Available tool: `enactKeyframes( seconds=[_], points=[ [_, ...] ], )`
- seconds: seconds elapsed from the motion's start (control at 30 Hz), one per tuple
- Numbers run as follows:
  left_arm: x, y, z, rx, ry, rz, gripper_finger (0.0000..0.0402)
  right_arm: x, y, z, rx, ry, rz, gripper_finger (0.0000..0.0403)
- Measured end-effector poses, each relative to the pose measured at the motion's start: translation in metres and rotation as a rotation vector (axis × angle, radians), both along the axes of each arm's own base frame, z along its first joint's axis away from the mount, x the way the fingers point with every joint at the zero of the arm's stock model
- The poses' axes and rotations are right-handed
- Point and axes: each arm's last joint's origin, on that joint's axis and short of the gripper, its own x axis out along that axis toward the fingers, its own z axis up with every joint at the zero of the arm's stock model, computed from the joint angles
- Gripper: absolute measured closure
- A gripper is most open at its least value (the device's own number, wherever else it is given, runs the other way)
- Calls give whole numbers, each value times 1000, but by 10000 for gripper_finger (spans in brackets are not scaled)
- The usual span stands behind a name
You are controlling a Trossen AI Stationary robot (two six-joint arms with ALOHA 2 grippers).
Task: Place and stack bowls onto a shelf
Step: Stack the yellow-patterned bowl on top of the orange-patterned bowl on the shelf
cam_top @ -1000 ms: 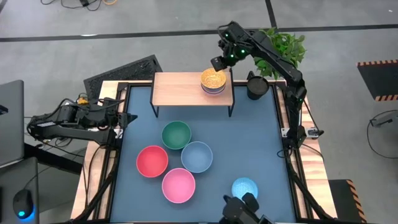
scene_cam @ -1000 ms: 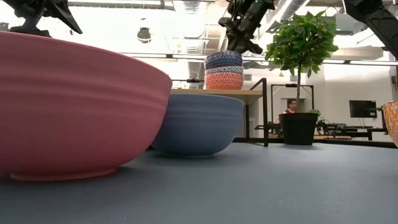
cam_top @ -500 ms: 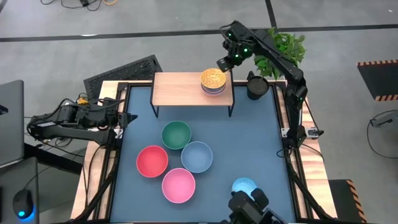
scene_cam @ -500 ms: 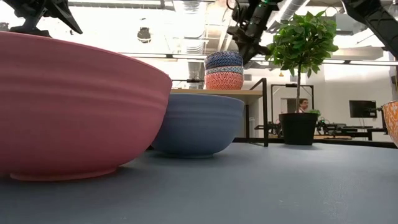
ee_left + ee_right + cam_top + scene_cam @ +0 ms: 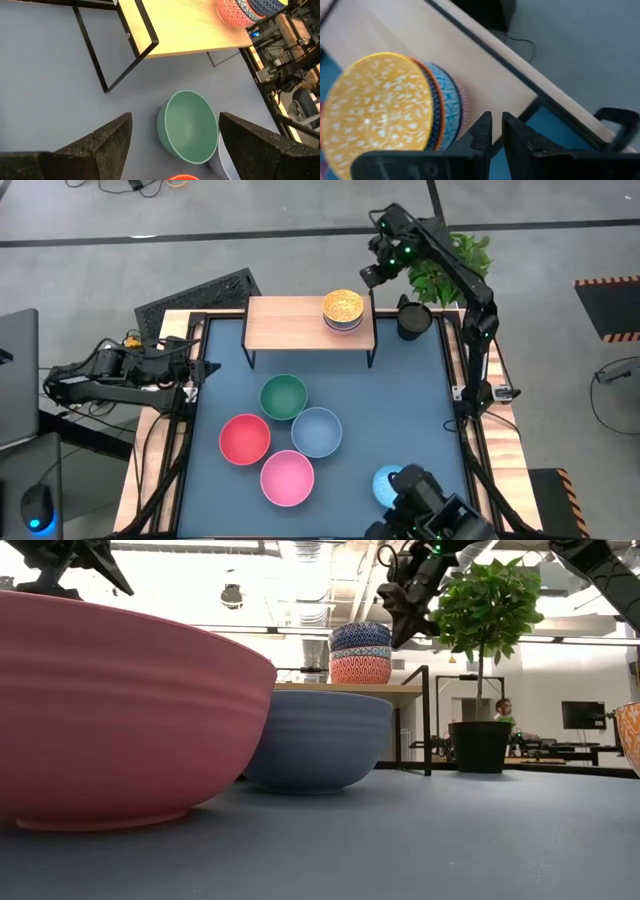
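The light-wood shelf [image 5: 300,323] stands at the table's far edge. A stack of small patterned bowls [image 5: 342,309], yellow-lined one on top [image 5: 380,100], sits on its right end. The green [image 5: 284,397], grey-blue [image 5: 317,431], red [image 5: 245,439] and pink [image 5: 287,477] bowls rest on the blue table, mid-near. The bright blue bowl [image 5: 388,480] sits near the front edge, partly covered. My right gripper [image 5: 375,275] [image 5: 497,127] hangs shut in the air beyond the shelf's far right corner. My left gripper [image 5: 175,117] waits open at the table's left edge, facing the green bowl [image 5: 189,126].
A black pot [image 5: 413,318] with a green plant [image 5: 455,258] stands right of the shelf, close under my right arm. A dark device [image 5: 430,518] reaches over the near edge by the bright blue bowl. A person [image 5: 503,710] shows far behind the table.
My right gripper has drawn away from above the bowl stack, moving toward the table's right and far edge and toward the plant. The stack has stayed put on the shelf. The dark device at the near edge has shifted right, now covering part of the bright blue bowl.
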Motion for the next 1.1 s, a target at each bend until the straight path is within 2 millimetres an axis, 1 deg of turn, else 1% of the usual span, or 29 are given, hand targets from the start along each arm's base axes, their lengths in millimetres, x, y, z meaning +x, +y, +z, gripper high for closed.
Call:
enactKeyframes(
  seconds=[0.13,0.2,0.3,0.47,0.57,0.67,0.8,0.97,1.1],
  points=[
    [0,0,0,6,-2,16,118,0,-1,2,43,-78,45,349],
    [0,1,0,4,-7,30,118,3,2,2,65,-96,65,355],
    [0,1,0,-2,-14,42,118,10,9,4,73,-125,105,364],
    [0,1,0,-7,-19,52,118,29,22,7,38,-165,171,381],
    [-1,1,0,-5,-22,65,118,35,29,6,32,-161,208,381],
    [-1,1,0,-5,-23,66,118,38,30,5,20,-144,205,373],
    [-1,1,0,-8,-23,62,118,35,28,5,-24,-74,114,373],
    [0,1,0,-13,-24,61,118,15,19,3,47,-28,33,382],
    [0,1,0,-26,-32,70,118,5,10,0,69,-24,17,376]
  ],
)
